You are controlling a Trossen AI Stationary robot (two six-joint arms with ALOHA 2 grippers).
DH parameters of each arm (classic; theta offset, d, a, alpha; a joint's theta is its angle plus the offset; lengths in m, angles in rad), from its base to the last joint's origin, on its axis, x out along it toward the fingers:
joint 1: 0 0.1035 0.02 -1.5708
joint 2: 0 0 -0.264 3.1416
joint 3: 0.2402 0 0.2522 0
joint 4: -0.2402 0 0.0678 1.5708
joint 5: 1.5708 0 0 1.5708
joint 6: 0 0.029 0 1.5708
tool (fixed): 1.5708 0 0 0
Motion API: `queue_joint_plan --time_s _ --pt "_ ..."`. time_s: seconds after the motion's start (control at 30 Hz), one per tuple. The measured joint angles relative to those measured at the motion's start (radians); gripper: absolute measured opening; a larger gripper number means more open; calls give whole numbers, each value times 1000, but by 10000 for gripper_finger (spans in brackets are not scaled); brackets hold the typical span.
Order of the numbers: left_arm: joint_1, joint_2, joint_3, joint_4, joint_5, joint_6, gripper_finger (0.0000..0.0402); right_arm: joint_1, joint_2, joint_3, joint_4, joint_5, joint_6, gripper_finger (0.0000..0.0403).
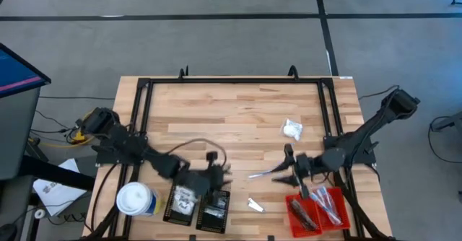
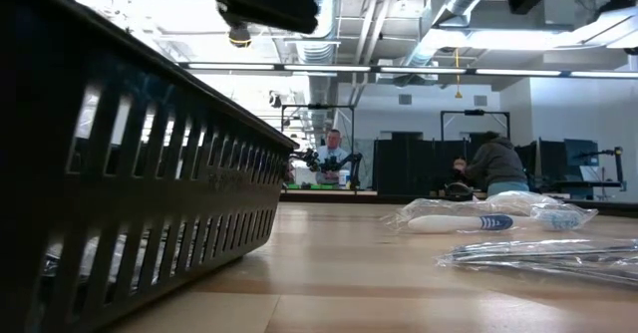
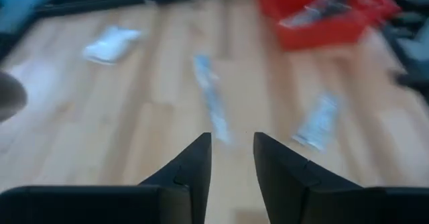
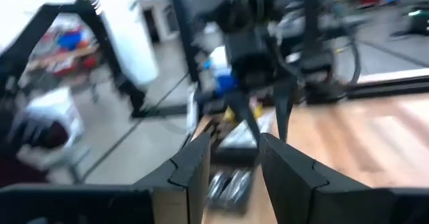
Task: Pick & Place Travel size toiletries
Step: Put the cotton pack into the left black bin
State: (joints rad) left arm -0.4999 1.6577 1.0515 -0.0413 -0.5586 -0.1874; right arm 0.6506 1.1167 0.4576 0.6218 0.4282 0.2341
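My left gripper [image 1: 214,169] hovers open over the two black trays [image 1: 196,206] at the near edge, which hold a few small items. My right gripper [image 1: 289,170] is open, lying level and pointing toward the table's left, beside the red tray [image 1: 317,208] with sticks in it. Loose on the wood lie a white puffy packet [image 1: 291,130], a long silvery stick [image 1: 263,173] and a silvery sachet [image 1: 255,206]. The left wrist view shows my left gripper [image 3: 232,150] above the same packet [image 3: 110,43], stick [image 3: 211,103] and sachet [image 3: 318,120]. The low view shows a wrapped white-and-blue stick [image 2: 478,221] lying flat.
A large white-topped canister [image 1: 136,200] stands at the near left beside the black trays. A black frame [image 1: 231,81] borders the table. Bare wood lies across the far half. People stand at benches in the room behind [image 2: 334,154].
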Motion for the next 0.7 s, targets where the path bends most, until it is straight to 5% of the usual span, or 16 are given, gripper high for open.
queue_joint_plan --time_s 0.27,0.43,0.6,0.7 --pt "241 0 0 76 223 -87 104 -255 -308 0 -347 5 104 125" --pt "279 -7 0 383 275 -6 104 -517 -503 0 -548 26 200 125" --pt "277 -87 -22 392 505 -3 104 -651 -525 2 -539 2 146 125" --pt "255 -168 -67 392 549 14 104 -658 -471 1 -513 -12 136 125"
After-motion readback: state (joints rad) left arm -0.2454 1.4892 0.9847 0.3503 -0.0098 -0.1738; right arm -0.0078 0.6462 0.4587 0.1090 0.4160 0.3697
